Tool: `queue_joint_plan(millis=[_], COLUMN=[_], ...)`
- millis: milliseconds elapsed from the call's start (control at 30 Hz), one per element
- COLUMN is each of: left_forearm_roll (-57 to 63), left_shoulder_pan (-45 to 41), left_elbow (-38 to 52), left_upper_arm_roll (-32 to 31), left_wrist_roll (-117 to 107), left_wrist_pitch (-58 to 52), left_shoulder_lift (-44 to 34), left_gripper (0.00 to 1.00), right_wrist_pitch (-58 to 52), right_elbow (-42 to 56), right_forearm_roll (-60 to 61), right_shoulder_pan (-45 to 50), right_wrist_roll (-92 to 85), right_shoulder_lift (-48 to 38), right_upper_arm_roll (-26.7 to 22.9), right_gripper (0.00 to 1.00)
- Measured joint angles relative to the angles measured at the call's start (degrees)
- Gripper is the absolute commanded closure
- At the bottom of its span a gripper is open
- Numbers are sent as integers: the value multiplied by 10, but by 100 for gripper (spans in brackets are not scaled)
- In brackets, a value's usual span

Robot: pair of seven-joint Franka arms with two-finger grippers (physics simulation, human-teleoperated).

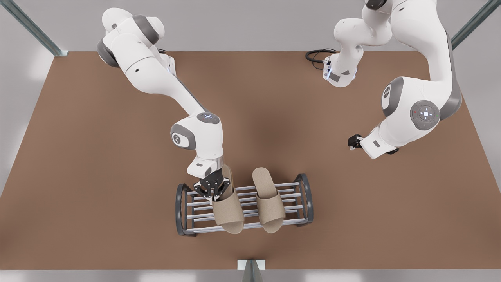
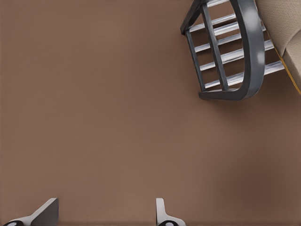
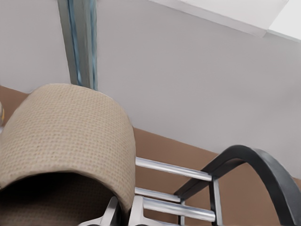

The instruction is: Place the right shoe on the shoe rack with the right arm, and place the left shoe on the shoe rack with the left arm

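Right hand (image 1: 213, 190) is pinching the right shoe (image 1: 228, 209) on the shoe rack (image 1: 303, 197); left hand (image 1: 354, 141), fingers spread and empty, is hovering well apart from the left shoe (image 1: 269, 203).

Bright, even overhead light on the brown bench (image 1: 98, 176); soft faint shadows under the shoe rack (image 1: 303, 196); mild highlights on its bars; renders crisp throughout.

Front cam overhead; both wrist cams share shoe rack (image 1: 242, 203).

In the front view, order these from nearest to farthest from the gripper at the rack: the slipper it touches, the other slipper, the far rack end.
From the right gripper:
1. Held slipper, in its fingers.
2. Other slipper, toward the front view's right.
3. Far rack end, at the rack's right edge.
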Motion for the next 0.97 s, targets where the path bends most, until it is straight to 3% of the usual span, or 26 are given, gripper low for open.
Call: queue_joint_plan(millis=[200,233,267,300,667,733,867,900,967], left_forearm_roll=[0,0,0,0,0,0,-3,-3,-5], left_shoulder_pan=[0,0,0,0,0,3,17,16,14], left_elbow=[0,0,0,0,5,8,43,51,57], left_upper_arm_roll=[0,0,0,0,0,1,3,2,1], left_wrist_roll=[0,0,0,0,0,-1,-4,-4,-5], left_wrist_pitch=[0,-1,-1,0,-3,-8,-6,-3,2], left_shoulder_lift=[-1,-1,-1,-1,-14,-26,-17,-13,-10], left_gripper=[0,0,0,0,0,0,0,0,0], right_wrist_pitch=[3,3,2,2,-2,-27,-185,-241,-331], right_elbow=[6,7,8,8,1,1,0,0,0], right_forearm_roll=[-28,-32,-36,-41,-31,16,116,130,150], right_shoulder_pan=[19,25,28,32,9,-73,-459,-524,-614], right_wrist_roll=[24,29,34,41,96,87,61,56,44], right_shoulder_lift=[5,5,6,6,-38,-75,-112,-117,-120], right_upper_arm_roll=[-33,-41,-45,-48,-31,58,438,489,537], right_gripper=[76,57,8,0,0,0,0,0,0])
